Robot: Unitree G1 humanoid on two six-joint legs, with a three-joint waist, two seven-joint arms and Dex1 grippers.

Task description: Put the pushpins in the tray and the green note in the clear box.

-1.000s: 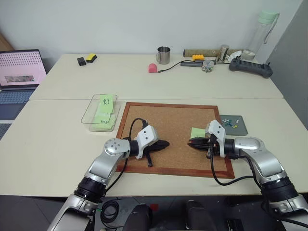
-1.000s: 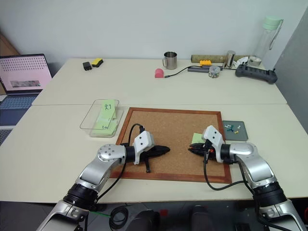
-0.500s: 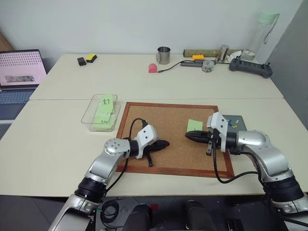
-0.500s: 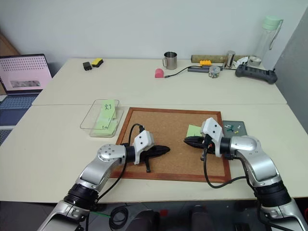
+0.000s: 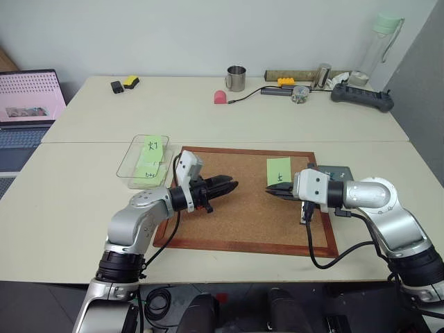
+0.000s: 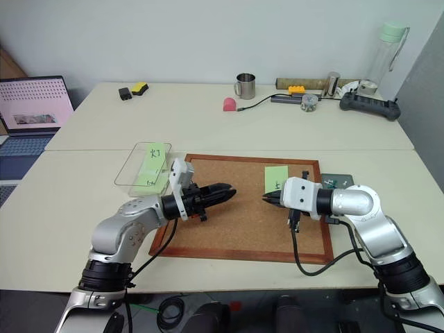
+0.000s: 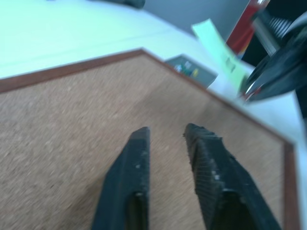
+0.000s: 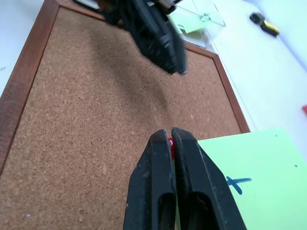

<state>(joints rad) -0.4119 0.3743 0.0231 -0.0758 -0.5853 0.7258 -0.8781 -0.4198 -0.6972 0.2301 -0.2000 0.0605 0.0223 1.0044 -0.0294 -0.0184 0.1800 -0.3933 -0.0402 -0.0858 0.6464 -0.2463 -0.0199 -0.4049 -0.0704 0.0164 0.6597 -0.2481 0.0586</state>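
Both my arms reach inward over the cork board (image 5: pixel 243 201), their grippers facing each other, apart. My left gripper (image 5: pixel 227 184) points roughly level toward the right, its fingers (image 7: pixel 132 177) parted by a narrow gap and holding nothing. My right gripper (image 5: pixel 270 191) points leftward and slightly down, fingers pressed together on a red pushpin (image 8: pixel 171 142) that carries the green note (image 5: pixel 279 171), lifted upright above the board. The tray (image 6: pixel 345 182), with pushpins (image 7: pixel 187 70) in it, lies just beside the board's right edge. The clear box (image 5: pixel 135 163), with other green notes inside, sits at the board's left.
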